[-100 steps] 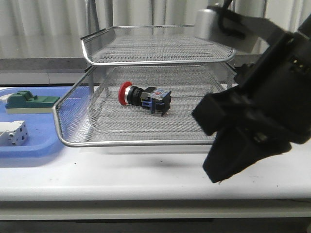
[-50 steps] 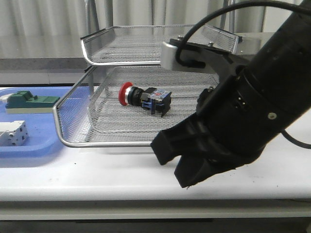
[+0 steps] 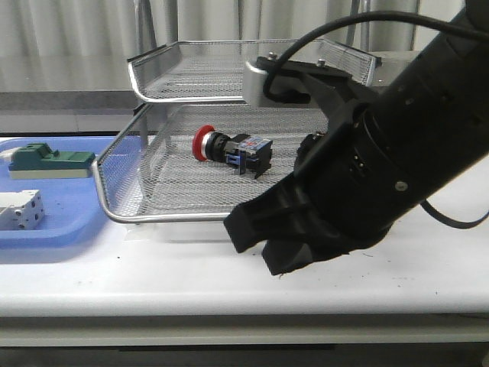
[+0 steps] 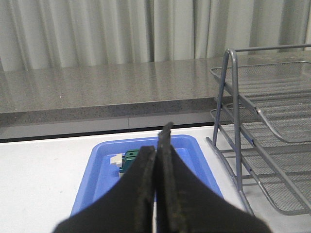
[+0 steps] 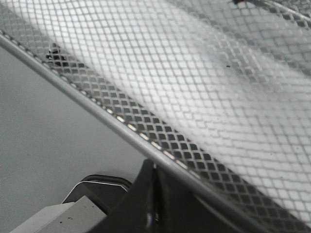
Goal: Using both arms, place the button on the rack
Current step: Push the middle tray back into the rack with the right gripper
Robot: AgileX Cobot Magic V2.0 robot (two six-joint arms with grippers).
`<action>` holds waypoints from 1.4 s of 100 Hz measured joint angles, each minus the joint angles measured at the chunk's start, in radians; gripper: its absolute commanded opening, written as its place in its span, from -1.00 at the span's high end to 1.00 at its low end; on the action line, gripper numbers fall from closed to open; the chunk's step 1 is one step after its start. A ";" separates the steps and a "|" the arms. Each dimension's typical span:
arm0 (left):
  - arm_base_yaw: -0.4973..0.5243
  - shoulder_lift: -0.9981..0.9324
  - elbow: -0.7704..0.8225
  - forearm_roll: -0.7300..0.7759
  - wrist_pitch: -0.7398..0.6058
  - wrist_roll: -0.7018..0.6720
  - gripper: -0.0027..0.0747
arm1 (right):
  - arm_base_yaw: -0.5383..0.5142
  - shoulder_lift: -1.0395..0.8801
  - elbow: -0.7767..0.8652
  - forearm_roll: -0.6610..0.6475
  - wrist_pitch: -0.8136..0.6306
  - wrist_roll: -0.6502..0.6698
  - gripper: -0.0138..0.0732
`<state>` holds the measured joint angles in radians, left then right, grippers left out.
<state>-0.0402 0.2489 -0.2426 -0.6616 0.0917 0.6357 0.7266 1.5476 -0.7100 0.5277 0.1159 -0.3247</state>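
Button (image 3: 229,147), red cap pointing left, lies on its side on the mesh of the rack's (image 3: 176,217) pulled-out middle tier, roughly at its centre. At far left, a blue plastic tray (image 3: 53,229) on the white tabletop (image 3: 153,275) holds a green block-shaped part (image 3: 47,160) and a white boxy part (image 3: 19,209). The left pincer (image 4: 156,160), seen from its wrist above that tray, has both fingers pressed together on nothing. At right, the right pincer (image 3: 260,243) sits at the tier's near rim, fingers together, gripping nothing visible.
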 measured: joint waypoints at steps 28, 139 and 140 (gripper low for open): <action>0.000 0.000 0.000 0.000 0.000 0.000 0.98 | -0.014 0.081 -0.116 -0.029 -0.095 0.000 0.83; 0.000 0.000 0.000 0.000 0.000 0.000 0.98 | -0.145 -0.026 -0.234 -0.077 0.102 -0.007 0.81; 0.000 0.000 0.000 0.000 0.000 0.000 0.98 | -0.148 -0.031 -0.231 -0.077 0.102 -0.007 0.81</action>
<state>-0.0402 0.2489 -0.2426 -0.6616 0.0917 0.6357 0.5789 1.5165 -0.9413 0.4502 0.2180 -0.3316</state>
